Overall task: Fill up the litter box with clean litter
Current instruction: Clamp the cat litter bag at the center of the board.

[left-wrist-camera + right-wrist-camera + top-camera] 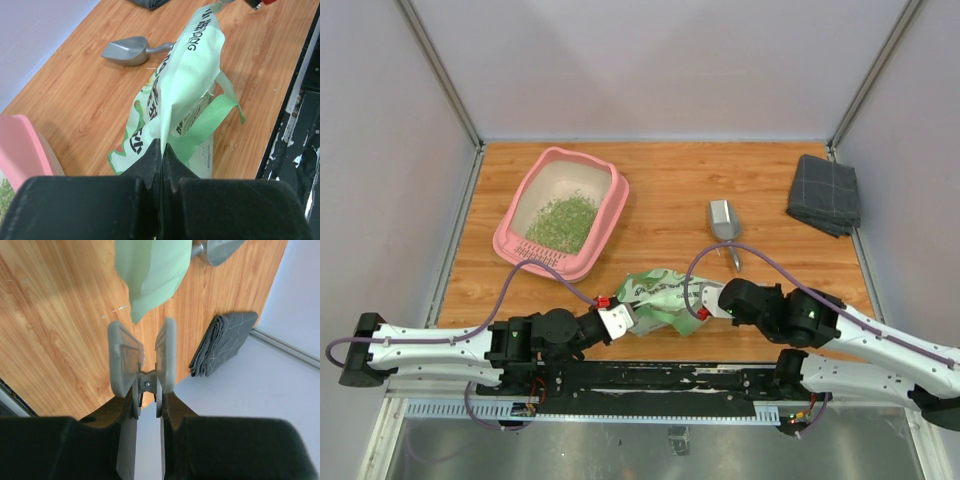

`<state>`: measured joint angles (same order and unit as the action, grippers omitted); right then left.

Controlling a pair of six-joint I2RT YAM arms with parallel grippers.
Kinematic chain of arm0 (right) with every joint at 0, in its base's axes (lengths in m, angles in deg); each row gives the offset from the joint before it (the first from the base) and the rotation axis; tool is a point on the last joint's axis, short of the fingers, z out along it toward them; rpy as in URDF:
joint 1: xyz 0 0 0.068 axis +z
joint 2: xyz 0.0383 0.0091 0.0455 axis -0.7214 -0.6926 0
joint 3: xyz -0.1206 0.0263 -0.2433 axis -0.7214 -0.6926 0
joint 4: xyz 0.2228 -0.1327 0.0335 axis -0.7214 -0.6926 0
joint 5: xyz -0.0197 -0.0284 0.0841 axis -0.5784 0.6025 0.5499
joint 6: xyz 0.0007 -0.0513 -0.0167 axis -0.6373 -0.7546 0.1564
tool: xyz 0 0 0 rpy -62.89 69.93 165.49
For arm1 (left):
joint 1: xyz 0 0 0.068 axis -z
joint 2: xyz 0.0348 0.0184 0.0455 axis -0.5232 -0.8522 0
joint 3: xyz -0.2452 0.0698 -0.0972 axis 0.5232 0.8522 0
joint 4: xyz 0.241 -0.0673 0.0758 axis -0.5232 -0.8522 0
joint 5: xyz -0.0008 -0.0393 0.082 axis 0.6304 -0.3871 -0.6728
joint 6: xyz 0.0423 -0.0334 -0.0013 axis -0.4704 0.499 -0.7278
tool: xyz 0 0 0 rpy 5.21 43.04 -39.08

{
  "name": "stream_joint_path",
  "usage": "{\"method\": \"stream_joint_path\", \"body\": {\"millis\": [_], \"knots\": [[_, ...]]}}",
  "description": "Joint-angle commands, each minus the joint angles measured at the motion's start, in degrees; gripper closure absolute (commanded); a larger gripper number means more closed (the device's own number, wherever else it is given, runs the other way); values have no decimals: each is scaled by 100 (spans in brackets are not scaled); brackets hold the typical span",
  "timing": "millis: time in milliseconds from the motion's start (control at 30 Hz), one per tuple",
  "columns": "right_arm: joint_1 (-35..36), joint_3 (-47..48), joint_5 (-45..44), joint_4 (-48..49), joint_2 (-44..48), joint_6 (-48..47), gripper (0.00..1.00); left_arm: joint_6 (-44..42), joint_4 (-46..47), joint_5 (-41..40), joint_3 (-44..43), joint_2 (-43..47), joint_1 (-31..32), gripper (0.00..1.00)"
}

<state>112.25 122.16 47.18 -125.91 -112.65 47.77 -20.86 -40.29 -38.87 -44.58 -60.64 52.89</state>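
— Wooden tabletop (670, 180), pale grey walls on three sides. Where does the litter box sit?

— Litter box (616, 200) on the far left of the table, set at an angle, slotted end nearest the arms. Clean litter (563, 222) lies inside as a loose green patch over part of the cream floor. Bare cream shows toward the far end.

— Left gripper?

— Left gripper (636, 316) is raised by the near edge, clamped on the light green printed bag (660, 298). In the wrist view its black fingers (150, 160) are pressed together with the bag's edge pinched between them. The bag (185, 90) rises crumpled away from the camera, lower folds on the wood. A pink corner of the box (22, 150) shows at lower left of that view.

— Right gripper?

— Right gripper (693, 303) is at the bag's opposite end. Its own camera shows grey fingers (125, 357) parted by a narrow gap with nothing between them. A pale green corner of the bag (150, 275) hangs just past the tips. Whether it touches a finger cannot be told.

— Anything else on the table?

— Grey metal scoop (724, 222) right of centre, handle toward the arms, just beyond the bag and apart from it. Grey folded cloth (824, 194) in the far right corner by the wall. No gripper is on either.
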Motion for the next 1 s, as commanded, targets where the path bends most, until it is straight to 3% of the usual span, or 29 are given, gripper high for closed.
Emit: {"method": "stream_joint_path", "body": {"millis": [0, 967], "knots": [[-36, 26, -478, 101, -218, -31, 99, 89, 1197, 33, -482, 222, -33, 100], [323, 337, -1070, 198, -1026, 250, 99, 329, 1082, 274, -488, 354, -139, 100]]}}
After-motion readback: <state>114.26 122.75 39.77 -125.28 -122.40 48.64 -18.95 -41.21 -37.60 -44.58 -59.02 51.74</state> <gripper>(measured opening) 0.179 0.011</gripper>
